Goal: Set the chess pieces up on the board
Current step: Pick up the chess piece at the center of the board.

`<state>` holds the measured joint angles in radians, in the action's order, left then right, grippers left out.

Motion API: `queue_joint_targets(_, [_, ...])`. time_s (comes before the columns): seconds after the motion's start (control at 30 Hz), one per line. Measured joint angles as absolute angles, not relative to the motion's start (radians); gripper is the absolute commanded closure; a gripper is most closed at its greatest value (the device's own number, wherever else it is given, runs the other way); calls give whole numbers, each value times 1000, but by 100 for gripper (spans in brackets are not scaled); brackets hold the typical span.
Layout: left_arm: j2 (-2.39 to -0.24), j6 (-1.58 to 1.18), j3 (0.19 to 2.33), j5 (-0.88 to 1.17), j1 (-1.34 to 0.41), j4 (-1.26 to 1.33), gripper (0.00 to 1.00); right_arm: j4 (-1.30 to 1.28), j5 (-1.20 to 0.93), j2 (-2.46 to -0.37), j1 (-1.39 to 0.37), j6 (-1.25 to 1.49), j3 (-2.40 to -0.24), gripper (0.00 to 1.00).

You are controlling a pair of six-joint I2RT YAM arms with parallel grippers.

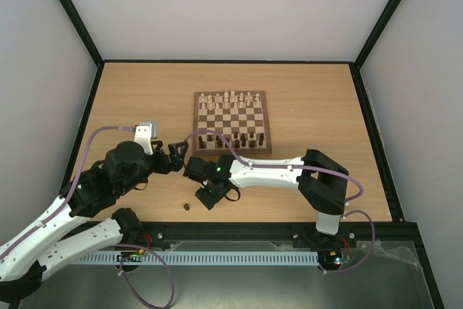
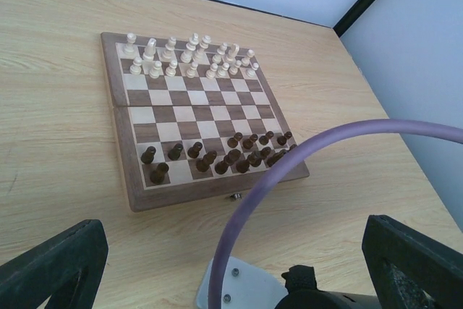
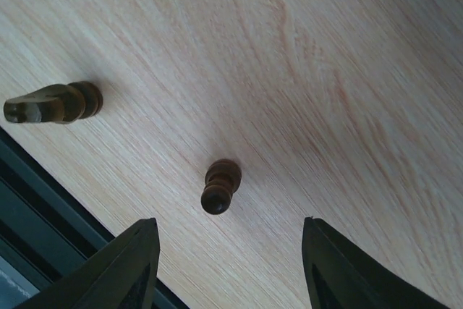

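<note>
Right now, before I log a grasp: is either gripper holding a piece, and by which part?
Nothing is held. The pawn stands free on the table, just ahead of the open right gripper; the left gripper is open and empty.

A light wooden table [image 1: 311, 106] fills the middle of the view, its grain running left to right. White pieces [image 1: 228, 99] stand upright in two close rows a little beyond the table's middle, toward its far edge. Plain white walls [image 1: 217, 5] rise behind the table and on both sides of it. Black frame bars [image 1: 72, 12] run up from the table's far corners and along its edges. A white slotted strip [image 1: 231, 258] lies along the table's near edge, with a grey sheet [image 1: 239, 287] just in front of it.
</note>
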<state>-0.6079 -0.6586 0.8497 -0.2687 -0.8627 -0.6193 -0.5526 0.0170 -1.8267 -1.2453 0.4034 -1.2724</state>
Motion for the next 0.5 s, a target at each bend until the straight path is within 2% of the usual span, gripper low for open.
queue_joint_targets(0.3, [-607,-658,850,-265,-863,-619,0,-552,17,-1884,-1253,417,-1273,62])
queue_joint_targets(0.5, [-598,-657,850,-265,-863,-619,1,-552,17,-1912,-1253,419,-1282,65])
